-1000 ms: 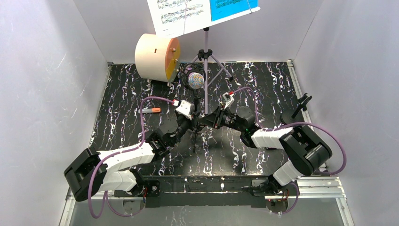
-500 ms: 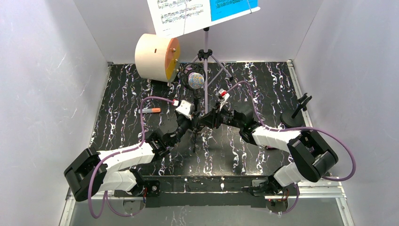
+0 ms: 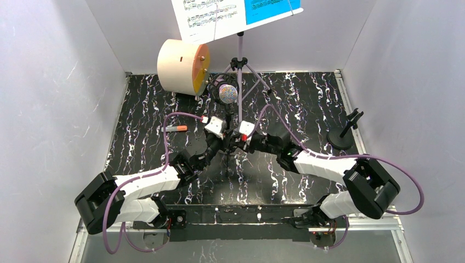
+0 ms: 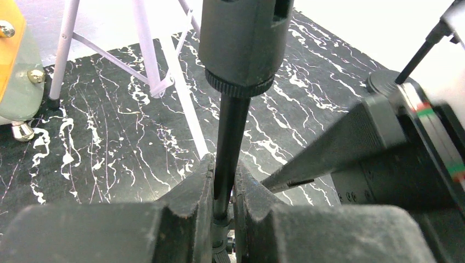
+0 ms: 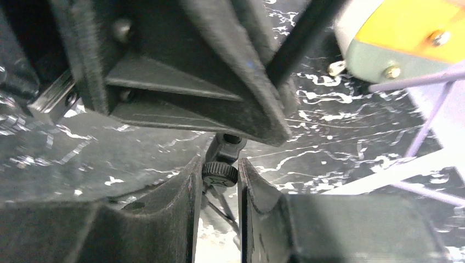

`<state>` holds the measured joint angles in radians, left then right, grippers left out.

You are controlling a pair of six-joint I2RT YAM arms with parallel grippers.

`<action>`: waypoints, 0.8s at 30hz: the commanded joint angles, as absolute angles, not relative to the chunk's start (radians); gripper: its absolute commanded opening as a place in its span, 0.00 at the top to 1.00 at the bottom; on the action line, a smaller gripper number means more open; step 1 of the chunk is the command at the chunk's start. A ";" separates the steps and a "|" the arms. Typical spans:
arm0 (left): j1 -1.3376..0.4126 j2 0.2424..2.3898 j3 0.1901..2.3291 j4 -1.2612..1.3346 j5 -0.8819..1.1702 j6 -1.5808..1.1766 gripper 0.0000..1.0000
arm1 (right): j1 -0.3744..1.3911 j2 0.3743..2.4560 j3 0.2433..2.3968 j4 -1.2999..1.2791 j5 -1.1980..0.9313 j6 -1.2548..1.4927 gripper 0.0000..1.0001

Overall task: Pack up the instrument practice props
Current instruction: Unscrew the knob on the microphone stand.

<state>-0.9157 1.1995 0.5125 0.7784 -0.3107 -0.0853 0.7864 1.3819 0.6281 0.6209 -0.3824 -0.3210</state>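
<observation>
The left fingers [image 4: 204,189] are clamped nearly shut on the thin black pole of the mic tripod [image 4: 231,129]. They hold it low on the shaft, below the wider black sleeve at its top. The right fingers [image 5: 193,192] stand a little apart with a small ribbed knob [image 5: 220,173] at the tripod's hub between them. The knob sits so close to both pads that I cannot tell whether they pinch it or only flank it.

Both arms meet at this tripod in the middle of the counter [image 3: 137,109], the left from the near left and the right from the near right, their wrists almost touching. The tripod stands upright with the glittery microphone [image 3: 228,93] on top, its silver head towards the far side.

Just beyond it stand the legs of the lilac music rack [image 3: 239,60], whose tray at the far edge holds white sheet music [image 3: 205,16] and a blue page [image 3: 271,8]. The cream drum [image 3: 178,66] lies on its side to the left of the rack. An orange marker [image 3: 176,128] lies left of the fingers, and a second black mic stand [image 3: 342,131] stands alone near the right edge
</observation>
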 commanded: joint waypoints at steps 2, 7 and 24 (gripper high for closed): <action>-0.931 1.218 0.476 0.606 -0.299 -0.154 1.00 | 0.833 1.393 0.620 0.507 -0.104 -0.807 0.99; -0.931 1.218 0.476 0.604 -0.302 -0.155 1.00 | 0.896 1.389 0.592 0.569 0.064 -1.027 0.99; -0.931 1.170 0.471 0.585 -0.320 -0.147 0.98 | 0.889 1.394 0.587 0.637 0.014 -0.559 0.67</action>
<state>-0.9131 1.1908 0.5125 0.7666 -0.3370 -0.0826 0.9558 1.3891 0.5892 0.6537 -0.0441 -0.8303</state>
